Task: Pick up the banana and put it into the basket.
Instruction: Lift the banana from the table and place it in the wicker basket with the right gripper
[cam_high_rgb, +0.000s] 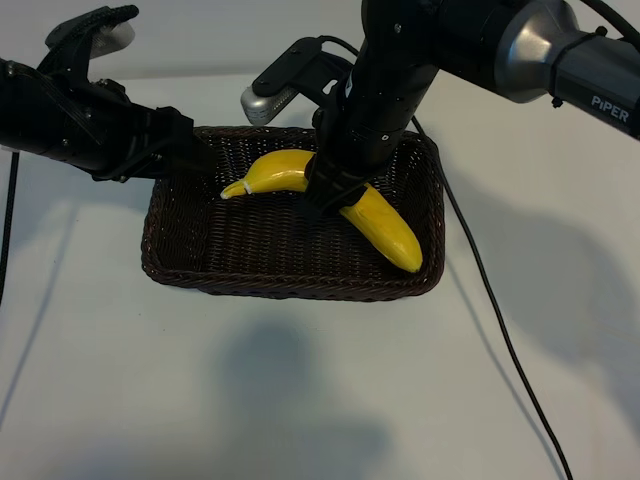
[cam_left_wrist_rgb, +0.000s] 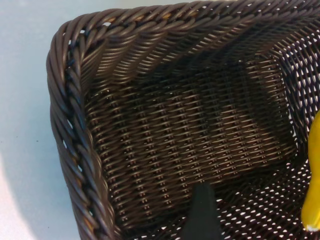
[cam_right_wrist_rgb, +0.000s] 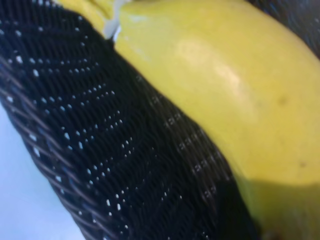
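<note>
Exterior view: the dark-brown woven wicker basket (cam_high_rgb: 190, 250), rectangular with rounded corners, sits on the white table (cam_high_rgb: 320, 400). The curved bright-yellow banana (cam_high_rgb: 385, 228) is inside the basket, running from the middle of the basket toward its right wall. The right gripper (cam_high_rgb: 330, 190) points steeply down into the basket and is clamped across the banana's middle; whether the fruit rests on the basket floor cannot be told. The left gripper (cam_high_rgb: 195, 158) is at the basket's far left corner, over the rim; its fingers blend with the wicker there, and it holds nothing.

Left wrist view: a rounded corner of the basket (cam_left_wrist_rgb: 75, 130) and its woven floor; one black fingertip (cam_left_wrist_rgb: 202, 215) hangs above that floor, the jaws standing wide apart. A sliver of banana (cam_left_wrist_rgb: 312, 190) shows at the basket's far side.

Right wrist view: the banana (cam_right_wrist_rgb: 240, 100) fills most of the picture, close over the basket weave (cam_right_wrist_rgb: 100, 135).
</note>
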